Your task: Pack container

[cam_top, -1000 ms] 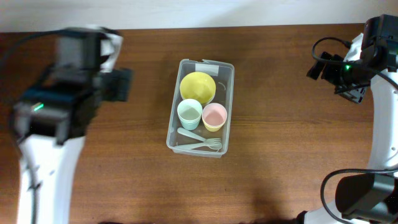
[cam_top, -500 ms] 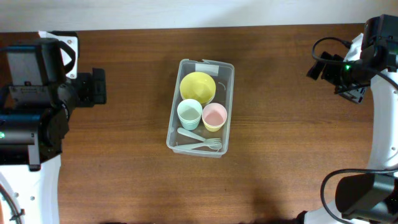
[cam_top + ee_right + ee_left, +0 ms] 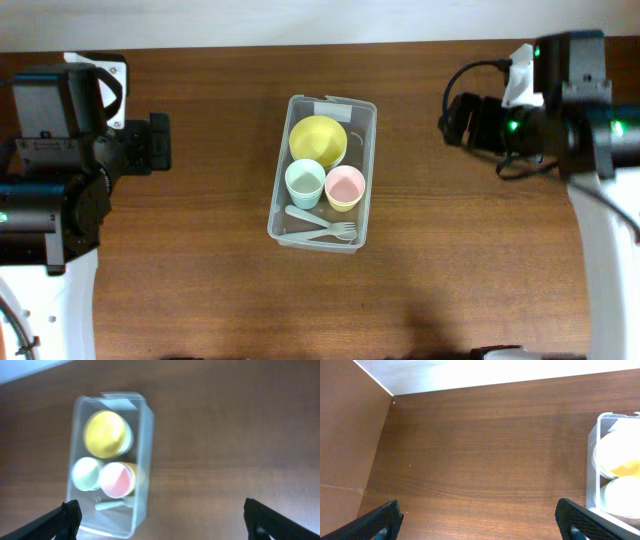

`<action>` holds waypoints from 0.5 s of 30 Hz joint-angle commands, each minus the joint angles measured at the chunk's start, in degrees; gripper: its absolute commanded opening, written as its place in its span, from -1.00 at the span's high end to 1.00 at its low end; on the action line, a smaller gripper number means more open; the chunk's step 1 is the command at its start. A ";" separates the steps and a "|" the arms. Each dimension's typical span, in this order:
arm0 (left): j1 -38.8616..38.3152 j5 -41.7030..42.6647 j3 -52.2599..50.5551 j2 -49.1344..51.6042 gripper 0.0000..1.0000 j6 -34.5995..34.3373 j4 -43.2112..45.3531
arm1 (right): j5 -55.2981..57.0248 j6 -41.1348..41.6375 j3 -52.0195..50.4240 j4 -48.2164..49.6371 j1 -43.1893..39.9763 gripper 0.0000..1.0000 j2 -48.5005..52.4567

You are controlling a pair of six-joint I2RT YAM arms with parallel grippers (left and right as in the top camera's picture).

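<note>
Black-fingered left gripper (image 3: 480, 522): jaws spread wide, nothing between them, over the bare brown wooden table (image 3: 200, 280) at the left of the overhead frame. Right gripper (image 3: 162, 520): also spread wide, empty, touching nothing, at upper right of the overhead frame.

Clear plastic rectangular container (image 3: 367, 170) sits at the centre of the overhead frame, with a white label (image 3: 327, 105) at its upper short end. Inside:
- yellow bowl (image 3: 318, 140) at the label end
- mint-green cup (image 3: 305, 184) and pink cup (image 3: 345, 186) side by side below the bowl
- pale cutlery (image 3: 320, 228) lying flat at the lower end

Both grippers are well apart from the container.
</note>
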 commanded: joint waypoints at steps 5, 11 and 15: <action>0.20 0.63 0.79 0.07 -1.00 -0.96 -0.07 | 5.86 -5.60 -17.40 20.52 1.25 -0.98 -19.21; 0.20 0.63 0.79 0.07 -1.00 -0.96 -0.07 | 5.88 -12.26 -36.24 36.46 1.25 -0.98 -34.56; 0.20 0.63 0.79 0.07 -1.00 -0.96 -0.09 | 5.88 -17.57 -45.33 37.92 1.22 -0.98 -43.65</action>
